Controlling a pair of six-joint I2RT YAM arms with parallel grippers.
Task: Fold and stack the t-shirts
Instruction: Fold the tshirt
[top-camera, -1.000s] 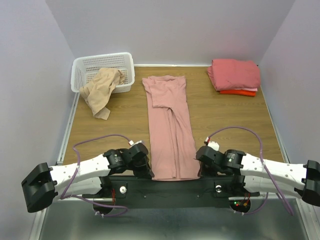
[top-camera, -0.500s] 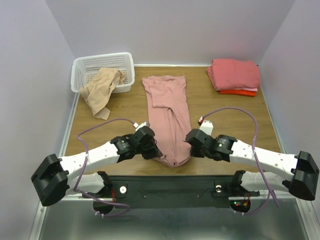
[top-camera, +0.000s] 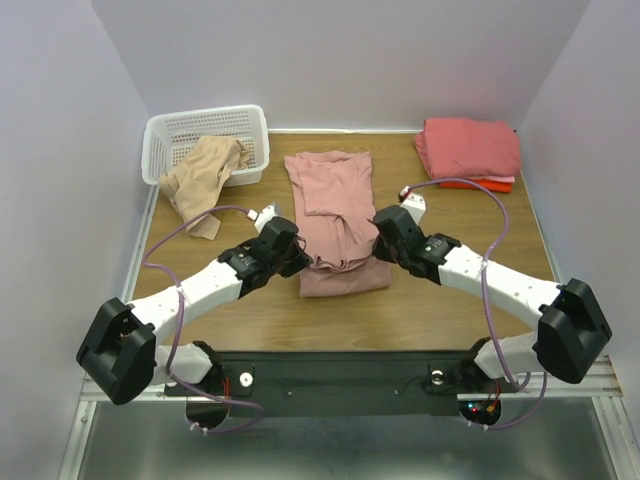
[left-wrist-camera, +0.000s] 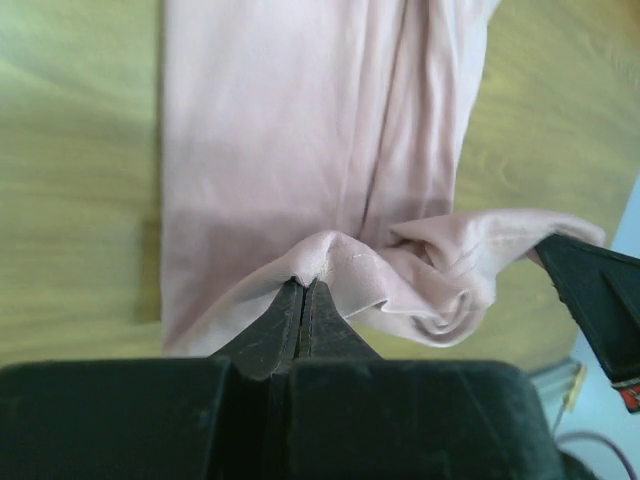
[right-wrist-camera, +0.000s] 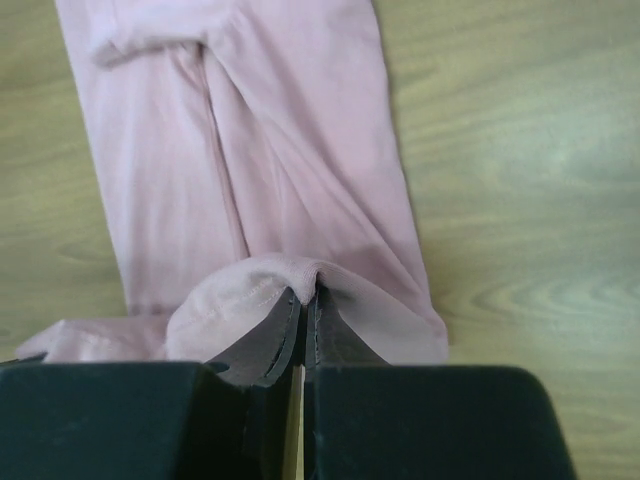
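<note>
1. At the middle of the brown wooden table, your dusty-pink soft cloth t-shirt lies as a long narrow strip. Its near end is doubled back over its own middle.
2. Your left gripper is clamped tight on the left corner of that turned-back hem. In the left wrist view its 2 black fingers press together with a pinch of pink cloth between them.
3. Your right gripper grips the right corner of the same hem in the same way, fingers closed on a small hump of cloth.
4. Between the 2 grippers the hem sags in loose wrinkles over the flat layer beneath.
5. At the far left corner, a crumpled beige t-shirt hangs half out of the white plastic lattice basket and spills onto the table.
6. At the far right corner sits a stack of folded shirts, with a salmon-pink t-shirt on top and an orange-red t-shirt showing at the bottom edge. The stack is well apart from both grippers.
</note>
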